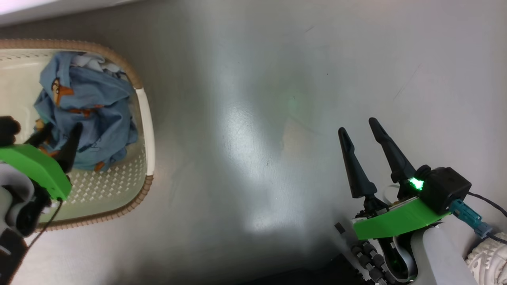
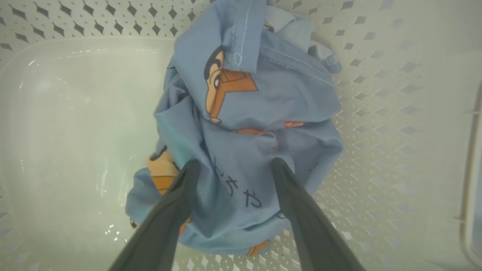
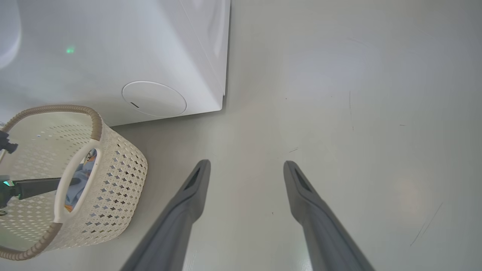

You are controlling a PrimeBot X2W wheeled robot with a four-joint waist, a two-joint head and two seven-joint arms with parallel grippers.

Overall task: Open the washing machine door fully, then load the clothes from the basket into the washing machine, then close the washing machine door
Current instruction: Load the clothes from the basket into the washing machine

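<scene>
1. The clothes (image 1: 95,114) lie bunched in one blue heap inside the basket (image 1: 144,114), towards its white-handled side.
2. My left gripper (image 1: 61,128) hangs over the basket with its jaws spread wide, a finger on either side of the heap's middle. Nothing is pinched yet, and I cannot tell whether the tips press on the cloth.
3. I judge the step in hand to be the first grab. I would sink the tips deeper into the thick middle before closing, so that several layers get caught. I would stay off the basket's perforated wall, where a tip could snag, then lift straight up past the rim.
4. The washing machine (image 3: 113,45) stands just behind the basket, a short carry away.
5. My right gripper (image 1: 357,126) hovers over the floor (image 1: 245,138), well apart from the basket, jaws released and holding nothing. I would leave it there, out of the lifting path.
</scene>
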